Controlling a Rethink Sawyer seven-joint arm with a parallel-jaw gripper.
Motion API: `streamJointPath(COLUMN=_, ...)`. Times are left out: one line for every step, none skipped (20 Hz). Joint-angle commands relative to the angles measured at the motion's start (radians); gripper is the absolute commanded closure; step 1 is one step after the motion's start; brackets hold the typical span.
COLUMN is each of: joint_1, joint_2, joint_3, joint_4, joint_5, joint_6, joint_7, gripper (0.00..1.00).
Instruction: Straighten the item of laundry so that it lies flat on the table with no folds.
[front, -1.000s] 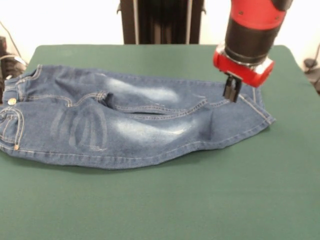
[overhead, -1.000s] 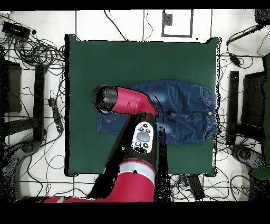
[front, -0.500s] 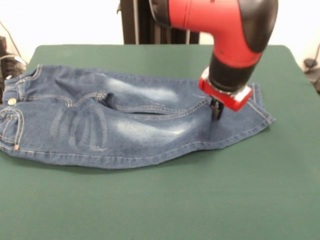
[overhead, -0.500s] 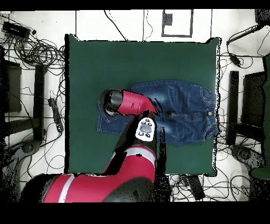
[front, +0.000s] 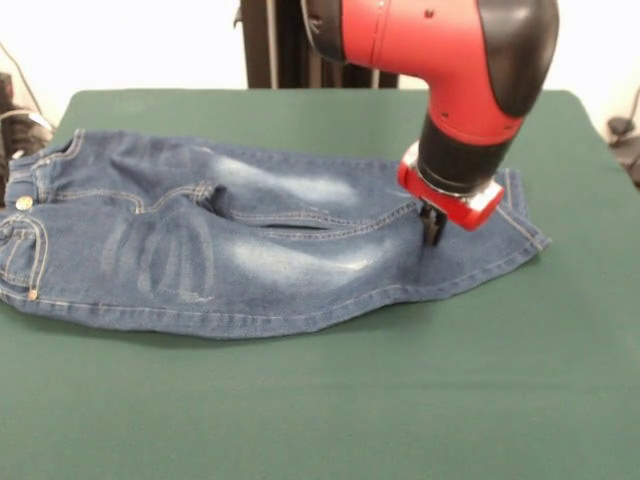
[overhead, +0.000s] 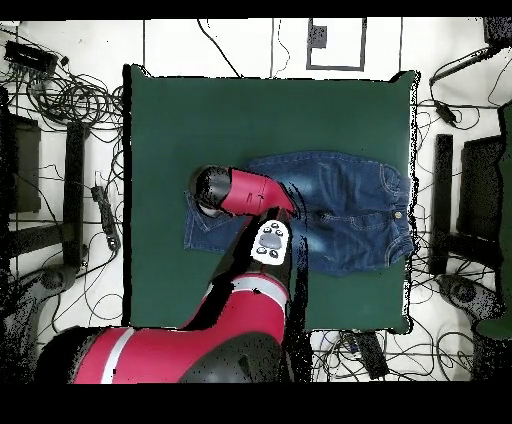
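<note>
Now, jeans: spread across the green table, legs folded together.
Gripper: tips pressed into denim near the hems; jaws closed, whether on cloth cannot be told.

Faded blue denim jeans lie on matt green felt table — beside the arm's glossy red-and-black plastic shell.

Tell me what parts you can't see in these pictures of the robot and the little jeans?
- Front view: the gripper's dark tips are closed at the jeans; too small to tell whether they are pinching cloth.
- Overhead view: the arm covers the gripper and part of the jeans' legs.
- Front view: the waistband runs off the picture's left edge.
- Both views: the underside of the jeans, flat against the table, is hidden.
</note>
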Motion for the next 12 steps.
streamJointPath(joint_1=0.058, joint_2=0.16, joint_3=0.037, joint_4=-0.08, joint_5=0.095, joint_6=-0.015, joint_7=0.343, gripper=1.0)
streamJointPath(joint_1=0.066, joint_2=0.165, joint_3=0.031, joint_4=-0.094, joint_5=0.103, joint_6=-0.006, joint_7=0.354, gripper=1.0)
streamJointPath(joint_1=0.069, joint_2=0.166, joint_3=0.032, joint_4=-0.099, joint_5=0.116, joint_6=-0.004, joint_7=0.366, gripper=1.0)
streamJointPath(joint_1=0.074, joint_2=0.168, joint_3=0.028, joint_4=-0.11, joint_5=0.127, joint_6=0.009, joint_7=0.378, gripper=1.0)
streamJointPath(joint_1=0.079, joint_2=0.17, joint_3=0.024, joint_4=-0.12, joint_5=0.139, joint_6=0.022, joint_7=0.39, gripper=1.0)
streamJointPath(joint_1=0.085, joint_2=0.173, joint_3=0.012, joint_4=-0.138, joint_5=0.142, joint_6=0.048, joint_7=0.4, gripper=1.0)
streamJointPath(joint_1=0.088, joint_2=0.173, joint_3=0.004, joint_4=-0.151, joint_5=0.146, joint_6=0.068, joint_7=0.409, gripper=1.0)
streamJointPath(joint_1=0.084, joint_2=0.173, joint_3=0.006, joint_4=-0.157, joint_5=0.154, joint_6=0.077, joint_7=0.41, gripper=1.0)
streamJointPath(joint_1=0.082, joint_2=0.172, joint_3=0.005, joint_4=-0.164, joint_5=0.159, joint_6=0.087, joint_7=0.41, gripper=1.0)
streamJointPath(joint_1=0.079, joint_2=0.173, joint_3=0.001, joint_4=-0.176, joint_5=0.161, joint_6=0.098, joint_7=0.413, gripper=1.0)
streamJointPath(joint_1=0.074, joint_2=0.173, joint_3=0.002, joint_4=-0.18, joint_5=0.165, joint_6=0.103, joint_7=0.414, gripper=1.0)
streamJointPath(joint_1=0.07, joint_2=0.174, joint_3=-0.002, joint_4=-0.187, joint_5=0.165, joint_6=0.112, joint_7=0.417, gripper=1.0)
